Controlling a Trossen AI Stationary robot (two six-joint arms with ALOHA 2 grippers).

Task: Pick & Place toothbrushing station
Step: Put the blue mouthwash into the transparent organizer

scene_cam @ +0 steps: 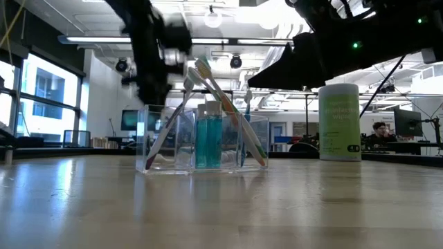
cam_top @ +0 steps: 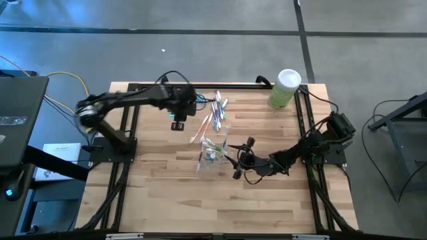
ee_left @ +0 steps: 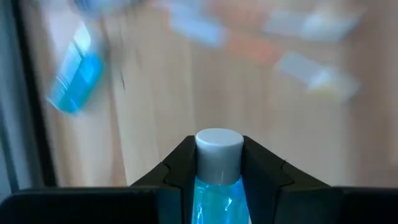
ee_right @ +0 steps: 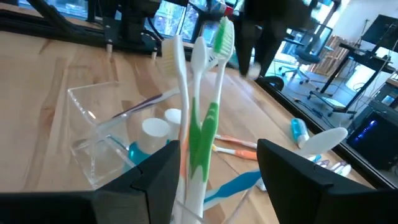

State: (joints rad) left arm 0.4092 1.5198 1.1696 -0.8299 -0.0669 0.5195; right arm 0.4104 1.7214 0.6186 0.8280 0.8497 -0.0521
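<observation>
We judge the job partly done, taking the clear plastic cup (cam_top: 212, 159) as our landmark: it sits mid-table and already holds two toothpaste tubes (scene_cam: 208, 142) standing upright with white caps up, plus several toothbrushes (ee_right: 198, 118) leaning against its walls, bristle heads up and handles crossing above the rim. Left to do, as far as we can see, are the loose toothbrushes on the table (cam_top: 212, 115) beyond the cup, toward the far edge, lying flat with their long axes running roughly from the cup toward that edge, and at least one more tube lying among them (ee_right: 299, 130). Our left gripper (cam_top: 178, 125) hangs above the table beyond the cup and to its left, near that loose pile; its wrist view shows the jaws closed narrowly on a toothpaste tube (ee_left: 217, 180), the tube's long axis in line with the fingers and its white cap pointing outward past the fingertips. Our right gripper (ee_right: 217, 180) sits just beside the cup on its right, jaws spread fairly wide around the leaning brushes; we cannot tell whether they press on any of them. The light-green canister (cam_top: 285, 88) stands well apart, at the far right corner.
</observation>
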